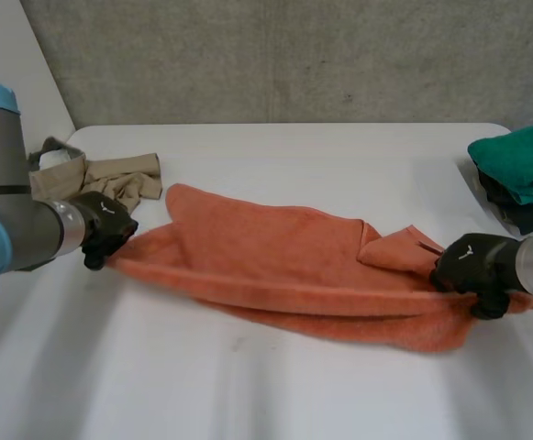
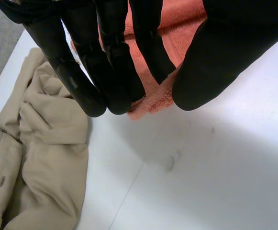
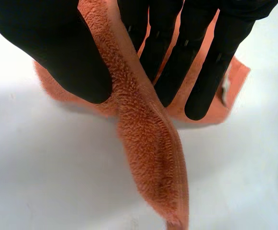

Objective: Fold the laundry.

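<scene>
I have the orange towel [image 1: 284, 266] strung between my two hands, lying low on the desk [image 1: 275, 394]. My left robot hand [image 1: 105, 229] has fingers and thumb closed on the corner at one end. My right robot hand [image 1: 472, 266] pinches the edge at the other end, with a strip of hem trailing out past its fingertips. The towel's long axis runs straight from one robot hand to the other, crosswise in front of me, one end at each palm. It looks to me roughly doubled along its length, but loosely: the upper layer sits askew and a flap is turned over near my right robot hand, so I judge this piece only partly folded, with squaring up and the shorter folds left to do. A beige garment [image 1: 110, 179] lies crumpled just beyond my left robot hand, unfolded, while a green cloth [image 1: 523, 160] sits folded on a dark pile beyond my right one.
</scene>
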